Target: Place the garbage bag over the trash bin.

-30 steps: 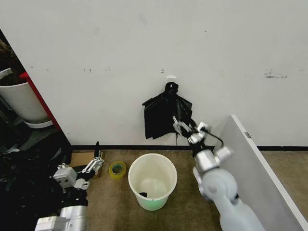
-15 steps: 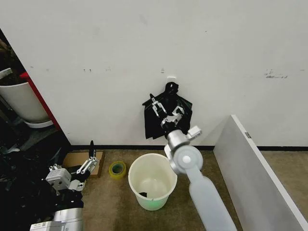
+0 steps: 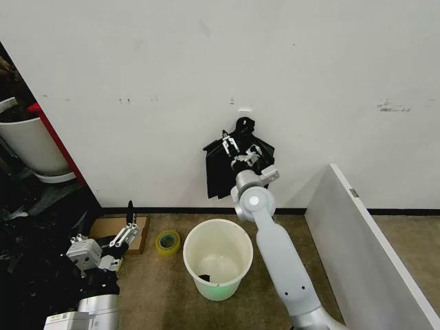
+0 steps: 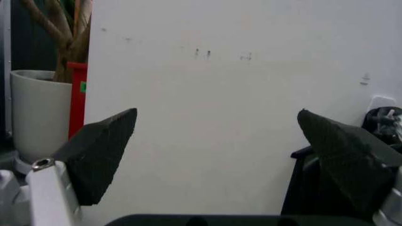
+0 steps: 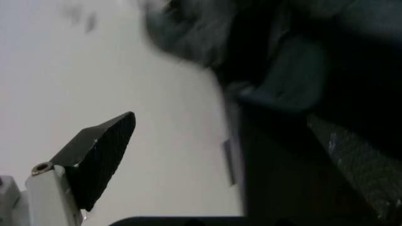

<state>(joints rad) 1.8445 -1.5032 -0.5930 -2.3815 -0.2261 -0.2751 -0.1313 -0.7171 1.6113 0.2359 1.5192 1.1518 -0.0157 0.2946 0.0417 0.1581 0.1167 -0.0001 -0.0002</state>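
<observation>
Right hand (image 3: 238, 148) (fingers spread) against hanging bag bundle (image 3: 221, 175).

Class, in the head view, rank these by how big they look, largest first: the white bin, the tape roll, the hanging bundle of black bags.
1. Bin and bundle: too close to rank; the right arm covers part of the bundle.
2. Tape roll: clearly smallest.

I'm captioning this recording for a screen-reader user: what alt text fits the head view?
The right gripper, jaws open, reaches up to the bundle of black bags hanging on a white wall. The white trash bin stands on the floor below, a roll of tape beside it, and the left gripper waits raised, jaws open.
</observation>
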